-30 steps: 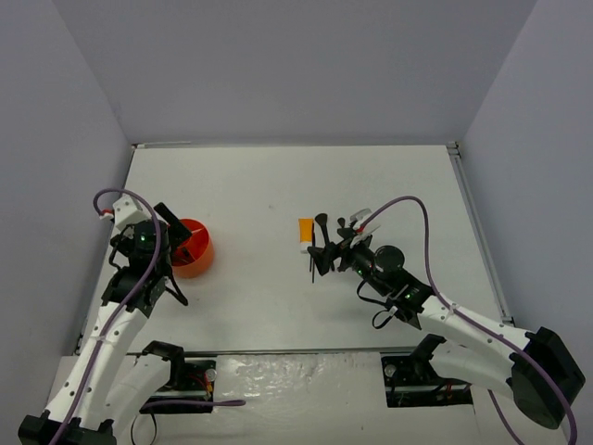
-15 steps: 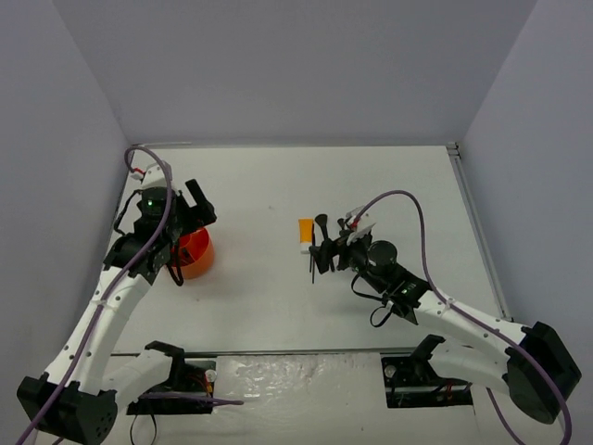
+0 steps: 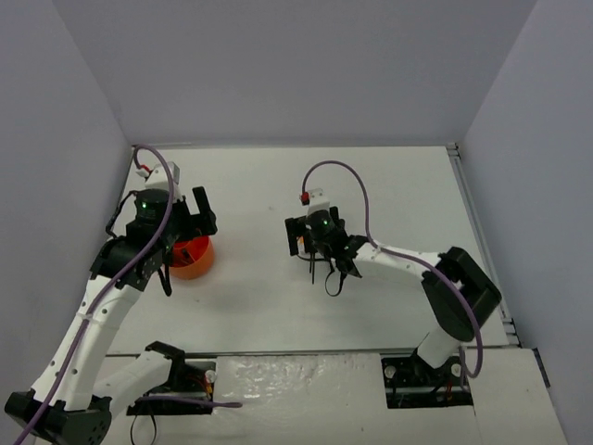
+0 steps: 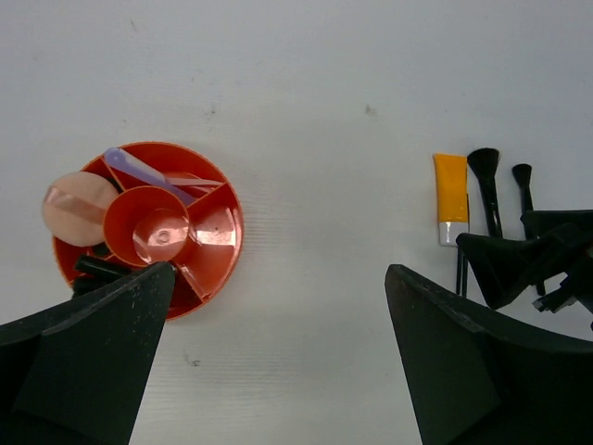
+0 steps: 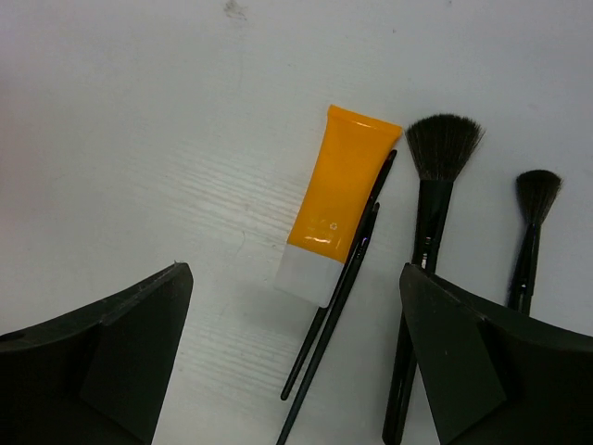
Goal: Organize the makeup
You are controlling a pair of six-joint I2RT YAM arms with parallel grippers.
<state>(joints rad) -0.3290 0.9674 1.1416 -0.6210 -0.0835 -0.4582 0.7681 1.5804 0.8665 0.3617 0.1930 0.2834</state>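
Spread wide and holding nothing, the left pincer (image 4: 280, 278) hangs above the round orange divided tub (image 4: 237, 222) near the table's (image 4: 306, 83) left edge, a pale pink puff (image 4: 74, 209) lying over the tub's rim. The right pincer (image 5: 295, 273), equally spread and empty, hovers over makeup laid around the table's middle: an orange-white tube (image 5: 334, 209), two thin black pencils (image 5: 319, 343) touching its side, and two black brushes (image 5: 431, 213) just beside. A bare band of white table separates tub from tube.

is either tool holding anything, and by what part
Nothing is held: left tool open near the orange tub, right tool open over the tube and brushes.
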